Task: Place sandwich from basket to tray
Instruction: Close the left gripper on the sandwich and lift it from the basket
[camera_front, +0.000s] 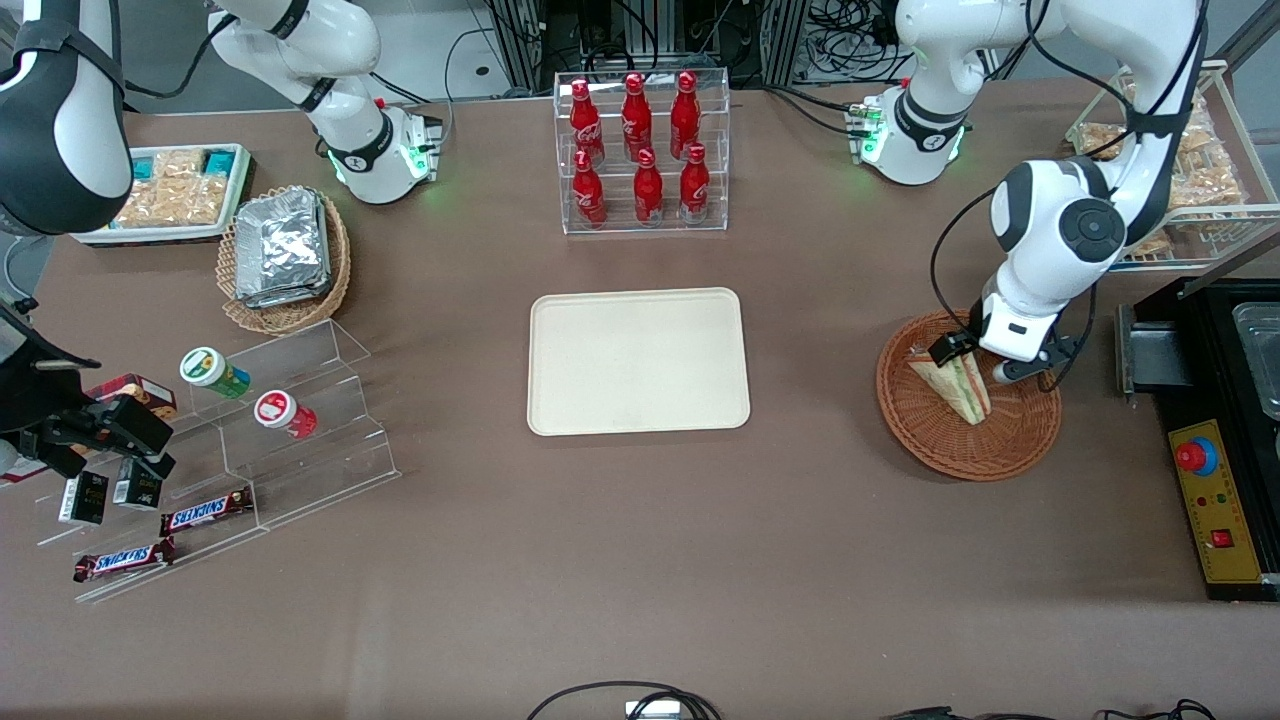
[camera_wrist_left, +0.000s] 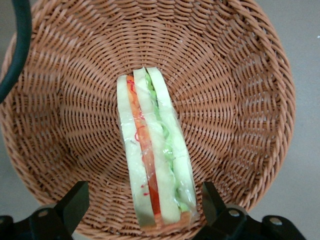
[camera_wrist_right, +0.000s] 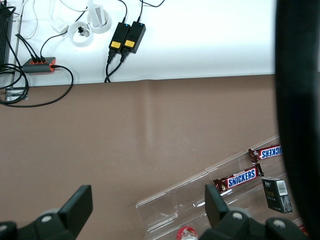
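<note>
My tool (camera_front: 972, 360) hangs low over the basket (camera_front: 925, 440), its two fingers (camera_wrist_left: 75, 202) spread apart with the sandwich (camera_front: 958, 385) below them, not yet pinched. The sandwich lies on the basket's floor, a long wedge standing on edge, filling stripes turned up toward my wrist camera.

What worries me is the wrap. It is clear, glossy film, wrinkled and loose over soft white bread, so if I close too lightly the film may slide on my pads and the wedge could drop out on the way up. If I close too hard, the bread will squash and the green and orange layers may shift. The wedge is also angled slightly under my fingers, so one pad could meet it first and tip it over.

The basket is round, shallow, reddish-brown wicker with a ribbed, springy weave; a fingertip catching a strand could drag the light bowl along the desk (camera_front: 640, 560).

The tray (camera_front: 638, 361) waits bare toward the desk's middle, smooth, matte cream, rounded corners, low rim.
</note>
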